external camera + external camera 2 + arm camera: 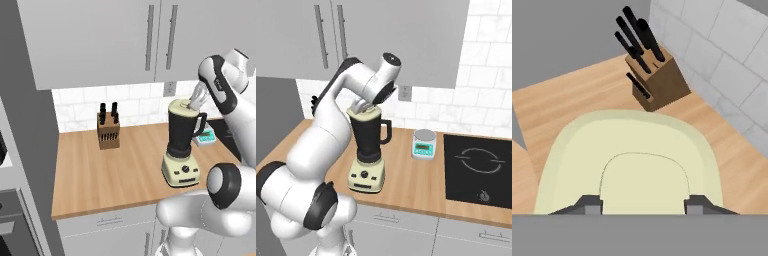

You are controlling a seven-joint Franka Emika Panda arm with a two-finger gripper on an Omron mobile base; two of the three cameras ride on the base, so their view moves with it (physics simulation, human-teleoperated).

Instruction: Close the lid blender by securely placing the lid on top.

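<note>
Lid (pixel 644 160) sat flat on the blender (pixel 182 145) jar, right under the gripper (pixel 644 204); fingers (pixel 588 204) straddled its centre knob, looked gripped, tho contact wasn't certain, arm above, axis tilted

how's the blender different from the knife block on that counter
The blender is taller, with a cream base and dark jar; the knife block is short, brown wood with black handles sticking up. The blender stands near the counter's front edge, the knife block back by the tiled wall. The blender has the lid on top with the gripper at it; the knife block stands alone. Both are upright on the wooden counter.
</note>
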